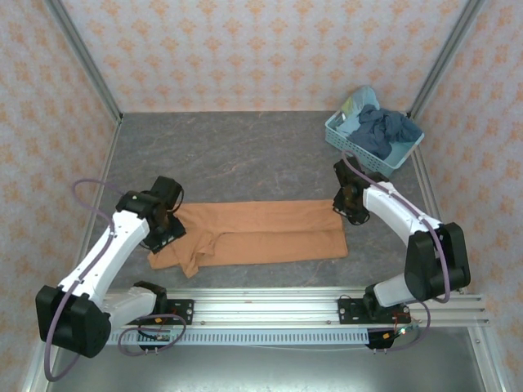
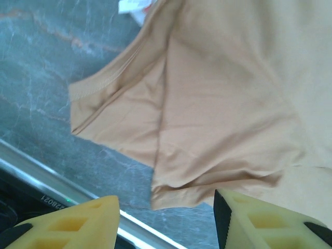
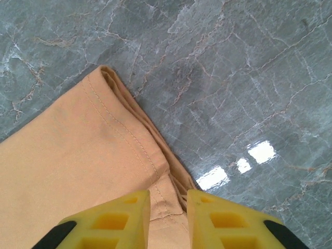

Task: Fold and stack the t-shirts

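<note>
Orange shirt [image 1: 261,233] lies flat mid-table [image 1: 245,155], folded lengthwise into a long band running left to right, plain side up. Its left end is bunched and uneven, with a sleeve sticking out toward the near rail [image 1: 270,306]; its right end is squared off. Left gripper [image 1: 169,227] sits over the shirt's left end, and right gripper [image 1: 342,207] over the far right corner. In the left wrist view the left gripper [image 2: 166,218] is wide: the yellow fingers [image 2: 78,223] stand well apart with nothing between them, above the cloth. Below them are the sleeve hem, a fold crease and grey table [image 2: 36,78]. A white tag [image 2: 132,8] shows at the top edge by the neck. In the right wrist view the right gripper [image 3: 168,207] is narrow, its yellow fingers [image 3: 114,218] a slim gap apart. The folded hem corner of the shirt [image 3: 67,171] runs right under that gap. Cannot tell if the pads touch the cloth, and it does not look pinched. Double stitching is visible along the hem, layers stacked at the edge, and bare table [image 3: 233,78] shows to the right with a light glare. Basket [image 1: 359,155] sits at the back right corner, well apart from the orange shirt, with blue shirts [image 1: 384,129] heaped inside, unfolded.
</note>
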Tool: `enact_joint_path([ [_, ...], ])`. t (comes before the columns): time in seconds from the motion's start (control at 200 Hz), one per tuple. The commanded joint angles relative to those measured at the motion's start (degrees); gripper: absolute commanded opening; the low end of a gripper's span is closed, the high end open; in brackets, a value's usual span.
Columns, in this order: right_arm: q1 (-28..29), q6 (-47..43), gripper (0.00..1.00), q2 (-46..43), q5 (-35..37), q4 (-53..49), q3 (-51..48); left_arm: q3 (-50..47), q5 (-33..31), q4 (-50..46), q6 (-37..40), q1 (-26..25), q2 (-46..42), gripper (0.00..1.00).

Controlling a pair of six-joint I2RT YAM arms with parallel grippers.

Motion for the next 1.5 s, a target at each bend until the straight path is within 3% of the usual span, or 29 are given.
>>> enact_joint_path([
  [0.0,0.73,0.73,0.22,-0.04,-2.29,2.14,0.53,2.64,-1.49,1.43,-0.84,1.52,3.90,0.46],
  [0.225,1.20,2.39,0.13,6.72,-8.42,7.14,0.85,2.86,2.05,13.15,-0.47,9.24,15.58,0.34],
  [0.631,0.13,1.37,0.09,22.44,1.73,1.55,7.20,12.61,-4.74,17.94,9.30,17.79,38.54,0.29],
  [0.876,-1.44,-3.07,0.10,25.42,1.15,1.39,12.26,21.66,-2.46,19.16,15.72,20.21,45.64,0.29],
  [1.096,-0.35,-5.56,0.19,17.87,0.47,-1.43,15.30,18.24,-5.46,15.86,15.73,17.18,28.37,0.47],
  [1.246,2.22,-4.95,0.25,12.63,-3.74,-0.77,12.69,5.01,3.32,11.88,7.13,12.03,15.13,0.48],
  [1.366,4.04,-3.55,0.25,11.24,-9.51,2.38,9.46,-6.70,11.08,14.37,-1.96,7.48,6.64,0.45],
  [1.496,5.05,-2.66,0.25,12.59,-11.80,4.12,7.61,-14.53,14.14,17.15,-8.30,4.44,1.01,0.42],
])
